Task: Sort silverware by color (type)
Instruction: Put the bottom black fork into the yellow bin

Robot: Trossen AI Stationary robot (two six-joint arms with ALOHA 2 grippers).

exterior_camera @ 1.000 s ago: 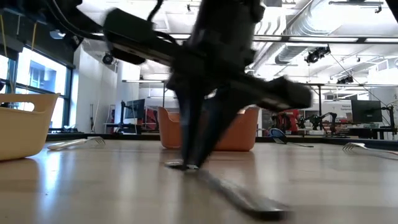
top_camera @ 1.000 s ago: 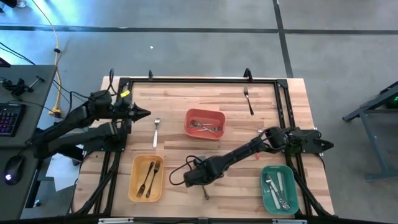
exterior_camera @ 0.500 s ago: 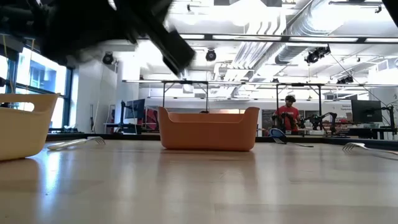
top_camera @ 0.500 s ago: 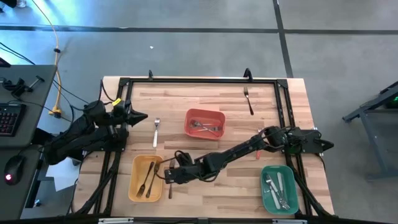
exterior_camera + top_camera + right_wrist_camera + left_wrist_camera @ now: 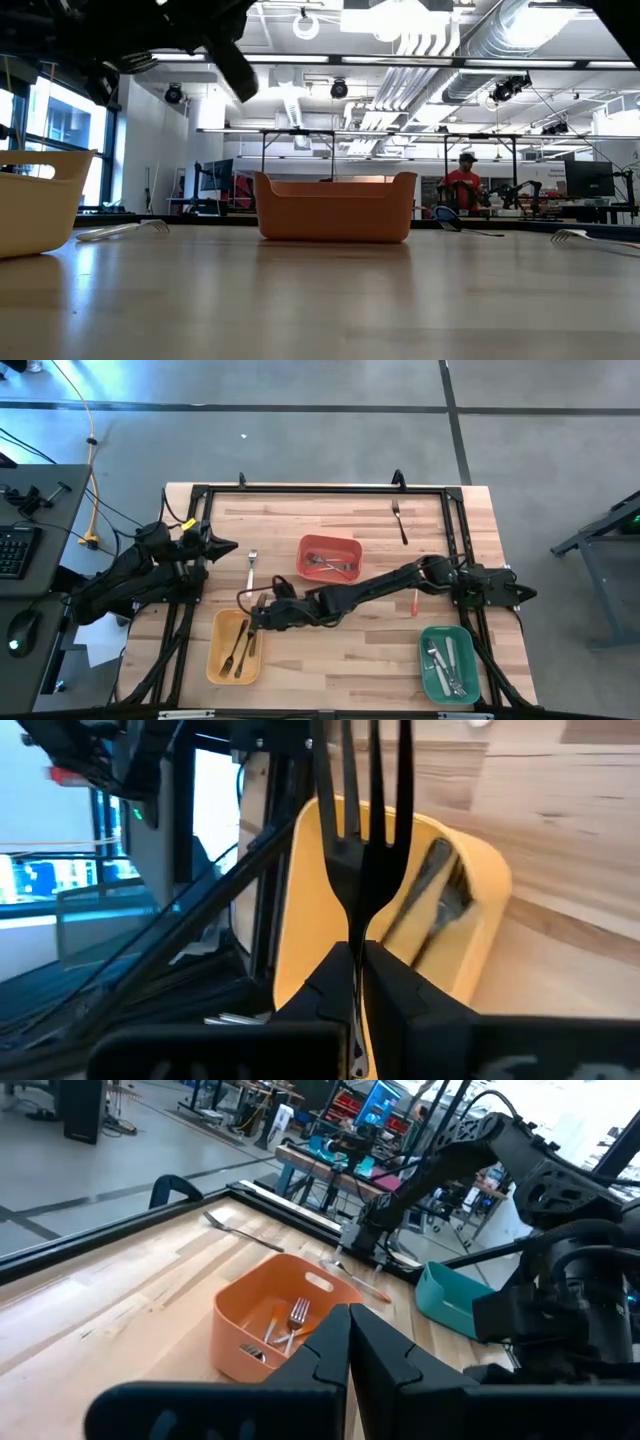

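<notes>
My right claw (image 5: 262,618) reaches far across the desk (image 5: 340,660) and hangs at the upper rim of the yellow bin (image 5: 236,647), its fingers pinched tight on the handle of a dark fork (image 5: 365,820). In my right wrist view the fork stands straight up out of my grip, tines (image 5: 362,770) away from me, with the yellow bin (image 5: 400,910) right behind it. Two more dark forks (image 5: 240,645) already lie inside that bin, just beyond my fingertips.

Back along my arm, near the elbow, sits the red bin (image 5: 329,558) with a few pieces of silverware (image 5: 333,566) in it. A red-handled utensil (image 5: 415,602) lies on the bare wood beside my forearm, toward my shoulder. The green bin (image 5: 448,663) is close to my base and holds pale utensils (image 5: 445,660). A pale fork (image 5: 251,572) lies on the desk just past my claw, toward the other arm, and another dark fork (image 5: 398,521) rests well away near the far edge.

My left claw (image 5: 228,544) waits at its own side of the desk, lifted off the wood, fingers closed together on nothing; from its wrist view the red bin (image 5: 280,1325) and the forks in it (image 5: 290,1320) lie ahead.
</notes>
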